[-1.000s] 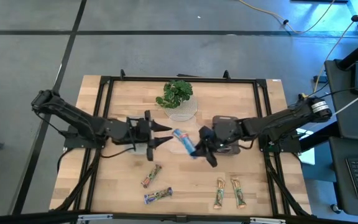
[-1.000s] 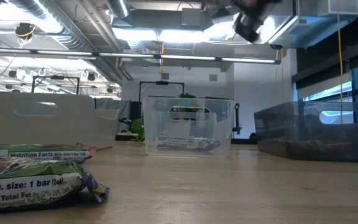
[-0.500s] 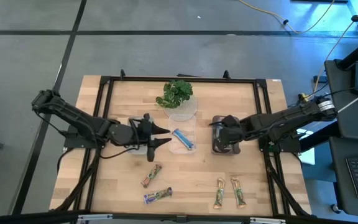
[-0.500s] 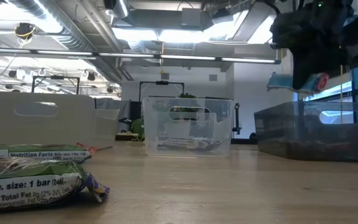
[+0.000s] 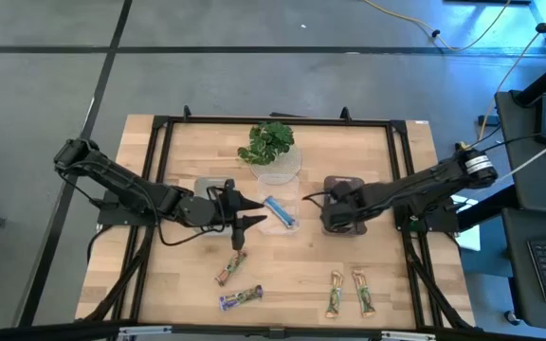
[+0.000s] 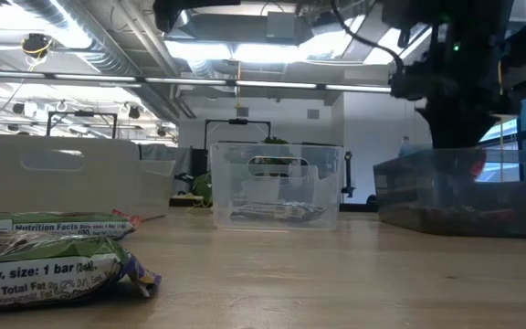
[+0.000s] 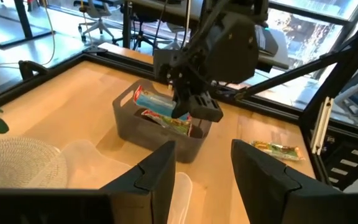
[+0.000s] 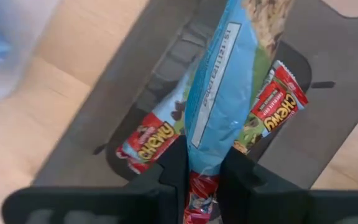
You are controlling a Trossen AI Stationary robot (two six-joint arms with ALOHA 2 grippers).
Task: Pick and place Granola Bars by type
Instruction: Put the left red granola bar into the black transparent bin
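The right tool (image 8: 202, 163) hangs low over the dark bin (image 5: 346, 206), clenched on a blue-wrapped bar (image 8: 219, 99) whose free end dangles down into the bin, where two red-and-blue bars (image 8: 146, 142) already lie against its floor. By my judgement the bar is about to be let go there, and the main risk is the wrapper: it is slick and pinched only at one end, so it could swing as the fingers part and catch on the bin wall (image 7: 140, 127), or stay stuck to one finger and come up out of the bin. The tool sits close inside the bin's rim, so any sideways drift could nudge the bin across the table (image 5: 282, 270). The left tool (image 5: 250, 221) hovers between the clear bin (image 5: 282, 210) and the loose bars nearer the front of the table, its fingers spread and grasping nothing; the nearest loose bar (image 5: 230, 268) lies just beyond it, away from the dark bin, with another bar (image 5: 241, 297) past that. Two more bars (image 5: 349, 292) lie side by side on the front of the table, apart from the dark bin, with bare wood around them. One blue bar (image 5: 278, 210) rests in the clear bin, just beside the dark bin. A potted plant (image 5: 270, 144) stands behind the clear bin, well away from both tools.
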